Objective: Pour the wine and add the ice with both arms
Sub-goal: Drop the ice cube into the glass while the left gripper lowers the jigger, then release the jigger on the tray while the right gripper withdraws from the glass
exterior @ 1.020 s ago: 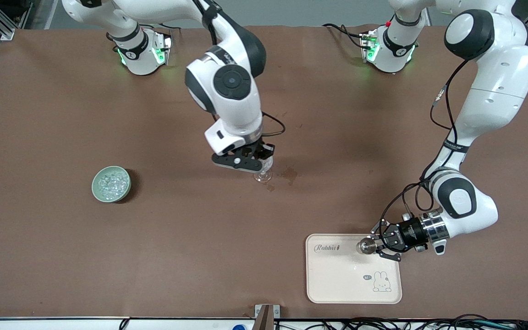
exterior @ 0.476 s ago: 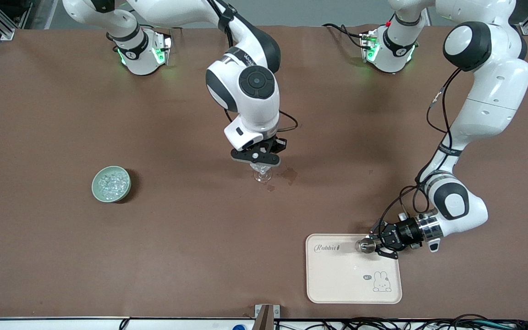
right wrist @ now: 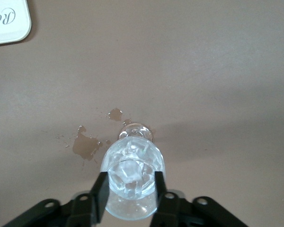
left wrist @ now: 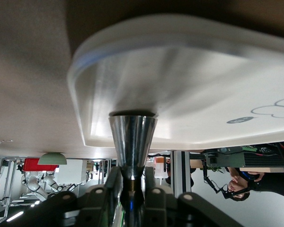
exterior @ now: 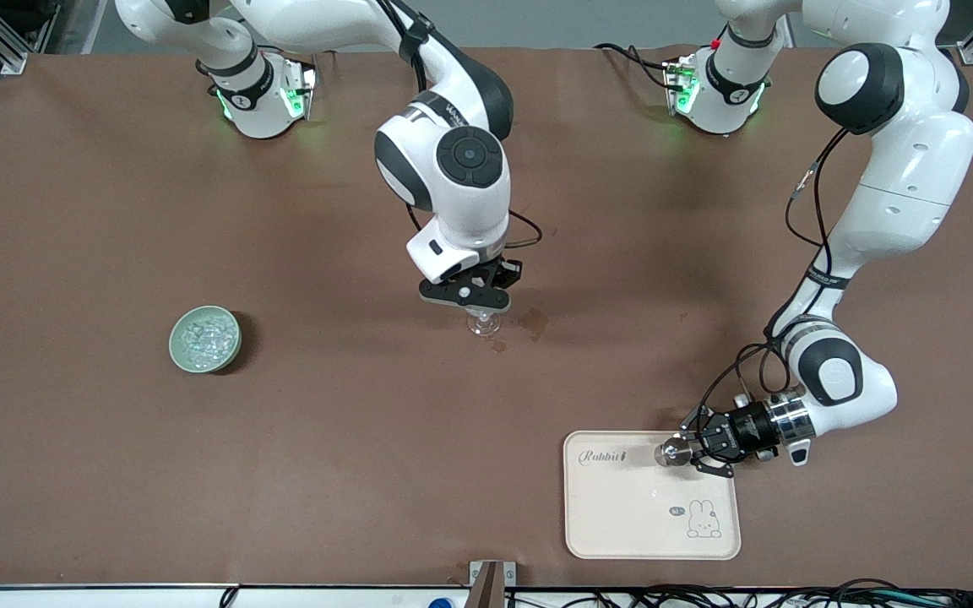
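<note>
A clear stemmed glass (exterior: 483, 323) stands mid-table with ice (right wrist: 132, 172) in it. My right gripper (exterior: 476, 306) is over it. In the right wrist view the right gripper (right wrist: 131, 182) has its fingers parted above the glass's bowl (right wrist: 132, 161). More ice (exterior: 204, 336) fills a pale green bowl (exterior: 204, 339) toward the right arm's end. My left gripper (exterior: 693, 450) lies low at the tray's edge, shut on a shiny metal cone-shaped vessel (exterior: 671, 453). In the left wrist view the left gripper (left wrist: 132, 177) pinches its narrow neck, and the vessel (left wrist: 132, 137) rests on the tray.
A cream tray (exterior: 622, 515) with a rabbit print lies near the front edge toward the left arm's end; it also shows in the left wrist view (left wrist: 189, 85) and the right wrist view (right wrist: 7, 21). Brown spill stains (exterior: 533, 321) mark the table beside the glass.
My right arm swung its elbow and its gripper shifted slightly toward the left arm's end, still over the glass. My left arm drew in slightly; the metal vessel was lowered onto the tray.
</note>
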You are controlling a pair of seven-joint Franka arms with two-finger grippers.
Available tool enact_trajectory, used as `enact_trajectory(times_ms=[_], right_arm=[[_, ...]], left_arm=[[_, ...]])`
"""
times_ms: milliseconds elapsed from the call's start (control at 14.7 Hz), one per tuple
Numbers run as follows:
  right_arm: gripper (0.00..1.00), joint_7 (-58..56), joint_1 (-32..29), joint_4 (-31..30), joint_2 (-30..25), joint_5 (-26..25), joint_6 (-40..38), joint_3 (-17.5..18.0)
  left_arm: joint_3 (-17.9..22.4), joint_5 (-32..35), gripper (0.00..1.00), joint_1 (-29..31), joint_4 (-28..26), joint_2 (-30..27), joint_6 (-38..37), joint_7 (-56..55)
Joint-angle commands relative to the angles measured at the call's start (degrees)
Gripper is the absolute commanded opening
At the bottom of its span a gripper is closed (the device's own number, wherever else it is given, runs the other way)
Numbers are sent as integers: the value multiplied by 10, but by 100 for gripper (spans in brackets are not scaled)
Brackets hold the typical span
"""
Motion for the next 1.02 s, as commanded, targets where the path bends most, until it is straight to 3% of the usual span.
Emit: enact_trajectory(times_ms=[0, 272, 408, 476, 680, 748, 952], right_arm=[[82, -8, -2, -7, -5, -12, -1, 1], [89, -12, -9, -7, -6, -19, -1, 0], [90, -33, -25, -8, -12, -18, -6, 0], [90, -54, -37, -9, -18, -17, -8, 0], [91, -114, -89, -48, -72, -17, -10, 1], [91, -143, -110, -64, -93, -17, -10, 1], [91, -236, -185, -116, -157, -16, -10, 1]], left_arm=[[1, -12, 54, 0, 11, 3, 0, 13], [2, 28, 62, 2, 9, -17, -1, 14], [2, 93, 74, 13, 8, -39, -3, 11], [2, 135, 81, 16, 5, -54, -3, 9], [2, 264, 85, 19, 5, -100, -26, -24], [1, 327, 100, 19, 5, -118, -44, -25], [0, 469, 100, 21, 5, -163, -108, -25]])
